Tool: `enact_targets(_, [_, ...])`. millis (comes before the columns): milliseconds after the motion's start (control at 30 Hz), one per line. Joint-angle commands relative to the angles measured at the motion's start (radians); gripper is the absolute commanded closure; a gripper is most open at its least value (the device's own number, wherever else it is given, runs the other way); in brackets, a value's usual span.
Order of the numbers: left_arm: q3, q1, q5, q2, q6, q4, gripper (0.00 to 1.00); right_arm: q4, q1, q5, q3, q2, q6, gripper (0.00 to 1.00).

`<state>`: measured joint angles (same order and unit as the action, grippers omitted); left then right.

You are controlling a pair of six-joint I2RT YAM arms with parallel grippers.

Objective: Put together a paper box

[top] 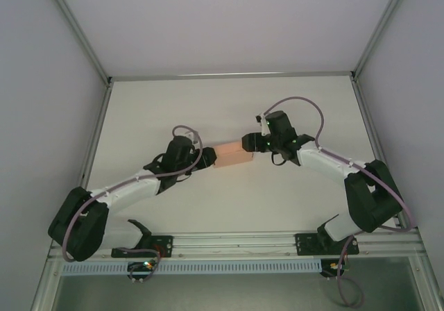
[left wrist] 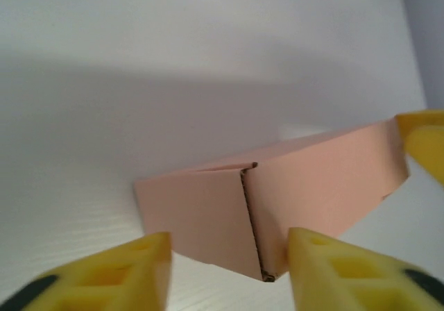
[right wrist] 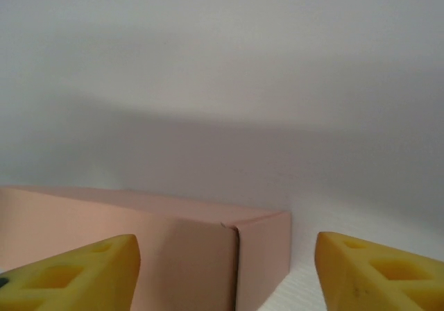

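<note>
Left gripper (left wrist: 229, 238) and right gripper (right wrist: 226, 241), jaws spread, flank the paper box (top: 232, 155): likely light, crushable; grip folded edges.

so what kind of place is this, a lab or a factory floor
Most likely a lab robot test cell: a white table walled by plain panels on aluminium framing, two arms bolted to a rail at its near edge, a pink paper box between them.
</note>
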<state>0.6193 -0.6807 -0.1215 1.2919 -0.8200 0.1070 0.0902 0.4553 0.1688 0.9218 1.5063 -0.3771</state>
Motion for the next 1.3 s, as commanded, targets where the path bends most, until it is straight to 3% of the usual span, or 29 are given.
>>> enact_targets(0, [0.109,0.003,0.017,0.021,0.108,-0.238,0.46,0.062,-0.013,0.006,0.089,0.017,0.079,0.27])
enact_targets(100, [0.191,0.017,0.018,0.015,0.162,-0.283,0.24,0.07,-0.026,0.142,0.146,0.031,0.269,0.13])
enact_targets(133, [0.209,0.022,0.021,0.012,0.176,-0.292,0.15,0.079,-0.031,0.194,0.162,0.039,0.351,0.01])
enact_targets(167, [0.225,0.027,0.024,0.007,0.19,-0.303,0.01,0.107,-0.037,0.256,0.185,0.048,0.451,0.0])
enact_targets(333, [0.255,0.058,0.028,-0.005,0.226,-0.339,0.0,0.312,-0.065,0.38,0.355,0.15,0.753,0.0])
enact_targets(433, [0.232,0.069,0.053,-0.033,0.23,-0.358,0.0,0.521,-0.065,0.521,0.439,0.205,1.082,0.0])
enact_targets(600, [0.16,0.107,0.08,-0.106,0.203,-0.379,0.0,0.787,-0.021,0.481,0.603,0.327,1.387,0.0])
enact_targets(833, [0.066,0.131,0.126,-0.233,0.167,-0.407,0.0,0.943,0.031,0.33,0.762,0.501,1.456,0.04])
enact_targets(933, [0.027,0.139,0.137,-0.279,0.149,-0.408,0.0,0.889,0.066,0.236,0.735,0.512,1.456,0.05])
enact_targets(1133, [-0.028,0.144,0.16,-0.338,0.111,-0.416,0.0,0.758,0.097,0.121,0.71,0.521,1.403,0.22])
enact_targets(1267, [-0.033,0.144,0.181,-0.367,0.107,-0.446,0.0,0.634,0.113,0.009,0.656,0.474,1.367,0.42])
